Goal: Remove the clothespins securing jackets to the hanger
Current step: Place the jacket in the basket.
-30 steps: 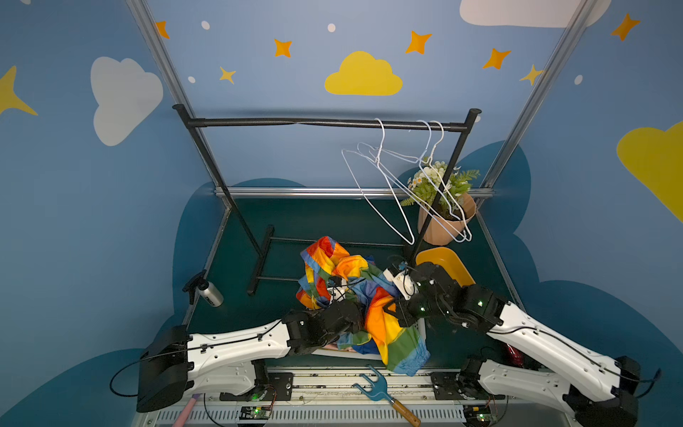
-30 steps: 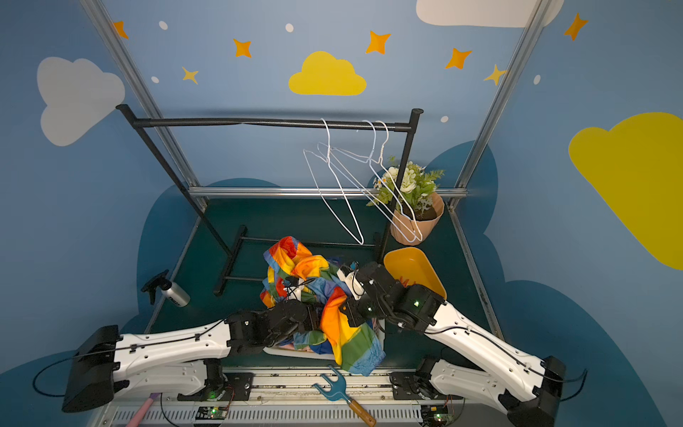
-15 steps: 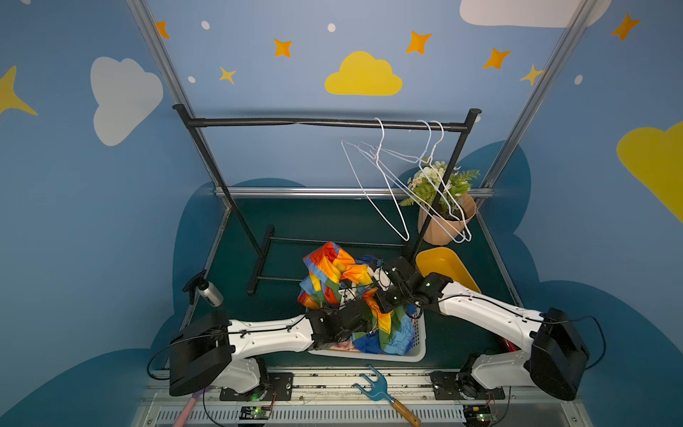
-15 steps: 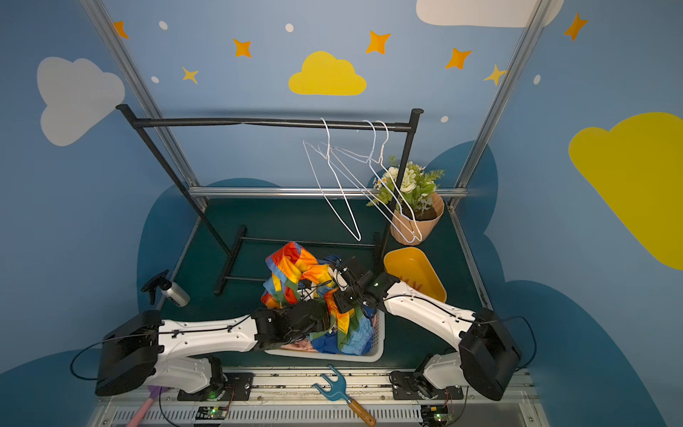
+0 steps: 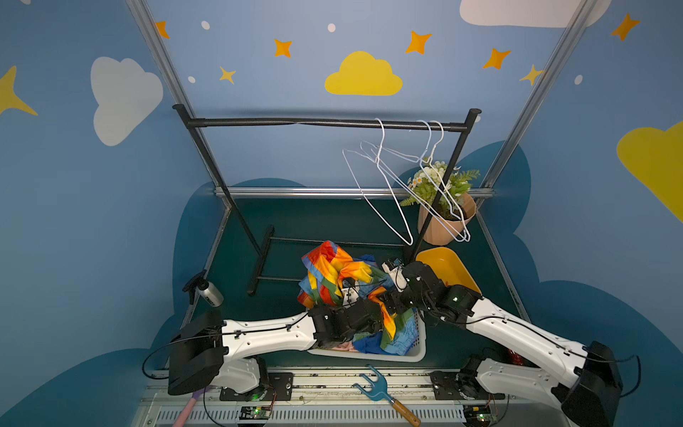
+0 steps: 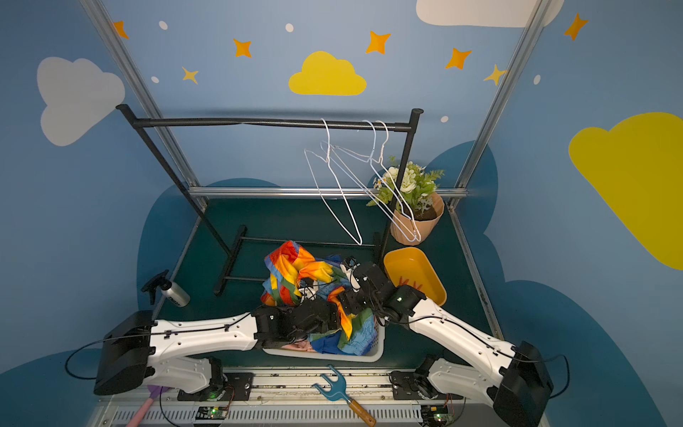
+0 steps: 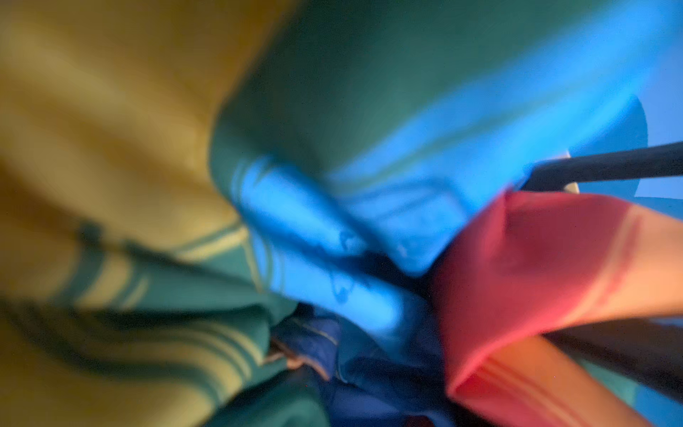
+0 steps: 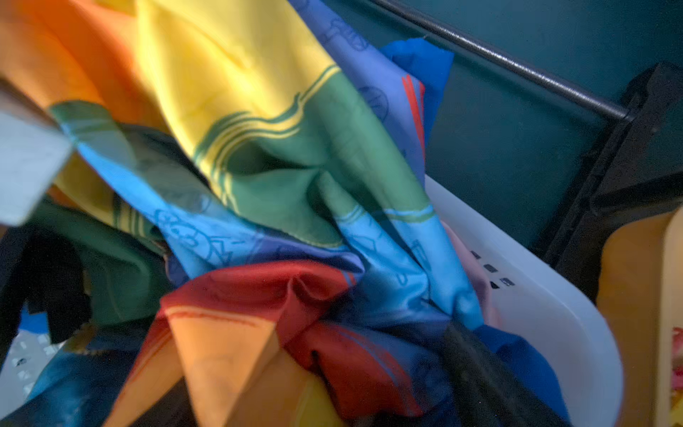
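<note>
Green tabletop (image 5: 314,222), rainbow jacket (image 5: 332,266) in basket (image 5: 369,358), left gripper (image 5: 376,317) and right gripper (image 5: 388,298) in its folds, grip unclear

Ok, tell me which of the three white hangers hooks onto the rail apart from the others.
The hanger whose hook sits nearest the middle of the black rail; the other two hooks hang close together by the end post near the plant.

A basket (image 5: 388,356) sits front and centre, with jackets (image 5: 332,266) heaped in it. Behind stands a clothes rack (image 5: 295,122), three hangers (image 5: 377,157) on its rail (toward the right end). A tray (image 5: 439,264) lies right of the basket, a potted plant (image 5: 443,225) behind that, a spray bottle (image 5: 207,294) left.
</note>
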Robot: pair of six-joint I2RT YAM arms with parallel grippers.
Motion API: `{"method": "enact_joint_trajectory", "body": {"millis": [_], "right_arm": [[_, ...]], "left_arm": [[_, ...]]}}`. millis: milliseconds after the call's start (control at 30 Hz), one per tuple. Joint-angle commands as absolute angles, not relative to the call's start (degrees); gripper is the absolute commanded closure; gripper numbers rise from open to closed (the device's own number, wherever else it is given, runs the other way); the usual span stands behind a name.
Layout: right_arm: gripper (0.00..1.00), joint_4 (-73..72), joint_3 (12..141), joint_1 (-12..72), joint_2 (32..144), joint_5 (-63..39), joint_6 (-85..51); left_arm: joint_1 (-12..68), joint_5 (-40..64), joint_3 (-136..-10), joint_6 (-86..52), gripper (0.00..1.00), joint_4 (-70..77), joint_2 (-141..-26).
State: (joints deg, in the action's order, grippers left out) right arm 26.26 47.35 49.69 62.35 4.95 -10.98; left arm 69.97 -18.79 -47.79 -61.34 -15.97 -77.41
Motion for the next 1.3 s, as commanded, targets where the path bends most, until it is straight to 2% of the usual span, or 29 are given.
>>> {"method": "enact_joint_trajectory", "body": {"millis": [0, 167, 333, 500, 600, 767, 833, 900, 1000, 1167, 1267], "right_arm": [[0.16, 32.00, 50.65, 49.38, 59.64, 8.43, -7.09], [0.13, 33.60, 50.52, 47.95, 53.71, 11.90, -4.81], [0.12, 32.10, 47.82, 42.78, 47.67, 12.40, -2.14], [0.12, 27.40, 44.72, 38.27, 43.85, 9.62, 0.11], [0.11, 24.78, 43.08, 35.70, 42.61, 12.84, 1.76], [0.11, 9.16, 31.84, 26.45, 39.56, 14.55, 4.53], [0.12, -2.37, 25.55, 22.25, 39.82, 14.84, 4.52], [0.12, -12.68, 20.01, 18.20, 41.74, 12.99, 4.17], [0.12, -20.73, 16.95, 12.01, 48.45, 10.43, 2.49], [0.12, -38.07, 13.44, 4.73, 61.14, 5.06, 2.25], [0.11, -47.69, 14.21, 1.72, 70.88, 0.69, -0.03]], "left_arm": [[70.70, -23.59, -48.55, -61.83, 0.00, -26.18, -73.45], [73.40, -30.40, -50.40, -65.73, 0.00, -35.35, -69.88], [76.94, -36.12, -53.99, -68.85, 0.00, -44.85, -71.67], [79.00, -43.78, -61.84, -68.42, 0.00, -55.49, -74.09], [79.47, -47.48, -63.46, -64.83, 0.00, -58.33, -71.99], [79.45, -56.81, -62.14, -58.23, 0.00, -61.44, -66.09], [79.32, -61.77, -61.39, -54.54, 0.00, -61.57, -63.36], [78.95, -67.60, -58.38, -49.03, 0.00, -57.33, -60.18], [73.10, -69.46, -51.41, -37.88, 0.00, -47.07, -53.61], [56.96, -61.73, -37.46, -18.18, 0.00, -26.89, -40.30], [48.82, -54.71, -29.43, -5.16, 0.00, -9.83, -34.61]]}}
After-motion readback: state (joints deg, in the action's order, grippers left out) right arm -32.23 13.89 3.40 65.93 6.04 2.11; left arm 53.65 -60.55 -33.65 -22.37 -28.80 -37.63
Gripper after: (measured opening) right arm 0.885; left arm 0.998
